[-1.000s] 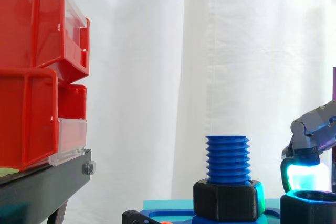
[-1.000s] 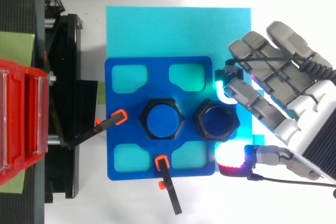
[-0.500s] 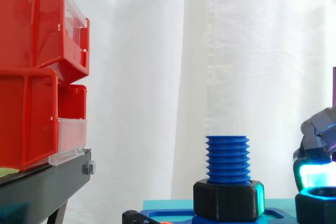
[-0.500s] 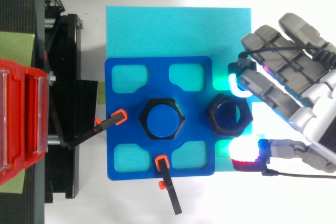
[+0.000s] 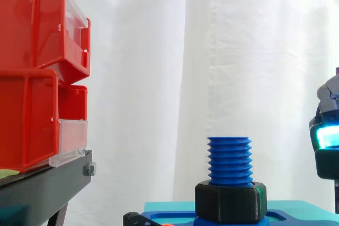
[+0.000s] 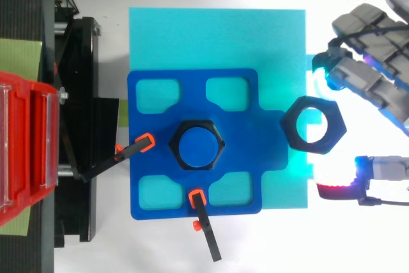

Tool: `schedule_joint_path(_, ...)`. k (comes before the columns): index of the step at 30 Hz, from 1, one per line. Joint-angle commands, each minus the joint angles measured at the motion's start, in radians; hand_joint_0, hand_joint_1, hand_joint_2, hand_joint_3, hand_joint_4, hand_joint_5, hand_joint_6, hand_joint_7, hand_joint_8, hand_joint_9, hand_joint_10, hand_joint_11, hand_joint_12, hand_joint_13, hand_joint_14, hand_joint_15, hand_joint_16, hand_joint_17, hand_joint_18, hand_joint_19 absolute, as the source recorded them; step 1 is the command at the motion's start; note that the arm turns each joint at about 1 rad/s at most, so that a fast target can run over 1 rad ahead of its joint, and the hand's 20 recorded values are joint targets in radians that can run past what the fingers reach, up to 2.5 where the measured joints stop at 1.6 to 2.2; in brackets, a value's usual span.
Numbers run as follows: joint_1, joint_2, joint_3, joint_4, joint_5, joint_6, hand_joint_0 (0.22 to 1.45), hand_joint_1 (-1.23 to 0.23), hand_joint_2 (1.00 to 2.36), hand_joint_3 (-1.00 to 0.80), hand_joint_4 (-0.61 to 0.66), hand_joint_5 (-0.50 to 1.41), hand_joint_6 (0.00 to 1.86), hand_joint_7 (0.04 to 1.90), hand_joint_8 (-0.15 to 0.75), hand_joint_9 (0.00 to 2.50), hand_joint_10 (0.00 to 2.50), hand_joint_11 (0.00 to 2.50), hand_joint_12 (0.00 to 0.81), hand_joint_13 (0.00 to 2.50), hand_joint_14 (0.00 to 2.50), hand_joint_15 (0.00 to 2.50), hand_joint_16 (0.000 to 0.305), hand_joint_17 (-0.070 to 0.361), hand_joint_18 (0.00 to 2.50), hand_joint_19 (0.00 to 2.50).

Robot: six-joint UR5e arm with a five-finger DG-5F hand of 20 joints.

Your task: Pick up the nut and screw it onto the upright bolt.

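The hand (image 6: 374, 87) sits at the right edge of the top view, its fingers curled in from 1 o'clock and its thumb (image 6: 386, 167) from 5 o'clock, closed around the black hex nut (image 6: 291, 124). A cyan-glowing pad (image 6: 324, 71) stands just above the nut's upper flat and a red-glowing pad (image 6: 335, 191) just below its lower one; from above I cannot tell exactly where they touch it. In the side view the nut (image 5: 328, 163) hangs directly under the cyan pad, lifted clear of the base. It lies at 3 o'clock from the upright blue bolt (image 6: 195, 147), well apart from it, over the right rim of the cyan mat (image 6: 217, 36). The threaded bolt rises from a black hex collar (image 5: 229, 203) on the blue base plate (image 6: 147, 177). Two orange-tipped clamps (image 6: 137, 145) grip the plate at 9 and 6 o'clock. Red bins (image 5: 32, 78) rest on a black stand (image 5: 42, 189) at far 9 o'clock.
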Motion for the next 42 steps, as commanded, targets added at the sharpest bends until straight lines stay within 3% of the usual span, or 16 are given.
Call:
schedule_joint_path(1,-0.026,0.004,0.038,-0.003,-0.081,-0.003,0.54,-0.59,1.00,-0.48,0.30,-0.15,0.55,1.29,0.291,0.48,0.00,0.00,0.357,0.44,0.00,0.00,0.043,0.096,0.29,0.00)
schedule_joint_path(3,-0.033,0.004,0.052,-0.006,-0.115,-0.003,0.54,-0.59,1.00,-0.48,0.30,-0.15,0.55,1.30,0.291,0.48,0.00,0.00,0.357,0.44,0.00,0.00,0.043,0.096,0.29,0.00)
schedule_joint_path(5,-0.053,0.003,0.093,-0.009,-0.181,-0.016,0.54,-0.58,1.00,-0.48,0.30,-0.15,0.55,1.30,0.291,0.48,0.00,0.00,0.357,0.44,0.00,0.00,0.043,0.096,0.29,0.00)
schedule_joint_path(13,-0.083,0.004,0.143,-0.021,-0.250,-0.067,0.54,-0.58,1.00,-0.48,0.30,-0.15,0.55,1.30,0.291,0.48,0.00,0.00,0.356,0.45,0.00,0.00,0.043,0.096,0.29,0.00)
schedule_joint_path(18,-0.112,0.001,0.152,0.009,-0.352,-0.099,0.54,-0.58,1.00,-0.48,0.30,-0.15,0.55,1.30,0.292,0.48,0.00,0.00,0.357,0.45,0.00,0.00,0.043,0.096,0.29,0.00)
schedule_joint_path(20,-0.118,-0.005,0.153,0.034,-0.371,-0.105,0.54,-0.58,1.00,-0.48,0.30,-0.15,0.55,1.30,0.292,0.49,0.00,0.00,0.357,0.45,0.00,0.00,0.043,0.096,0.29,0.00)
schedule_joint_path(28,-0.142,-0.040,0.153,0.121,-0.411,-0.113,0.54,-0.58,1.00,-0.47,0.30,-0.15,0.55,1.29,0.291,0.49,0.00,0.00,0.356,0.45,0.00,0.00,0.043,0.096,0.29,0.00)
schedule_joint_path(42,-0.162,-0.100,0.158,0.213,-0.424,-0.127,0.54,-0.58,1.00,-0.47,0.30,-0.15,0.54,1.29,0.292,0.49,0.00,0.00,0.358,0.45,0.00,0.00,0.043,0.096,0.30,0.00)
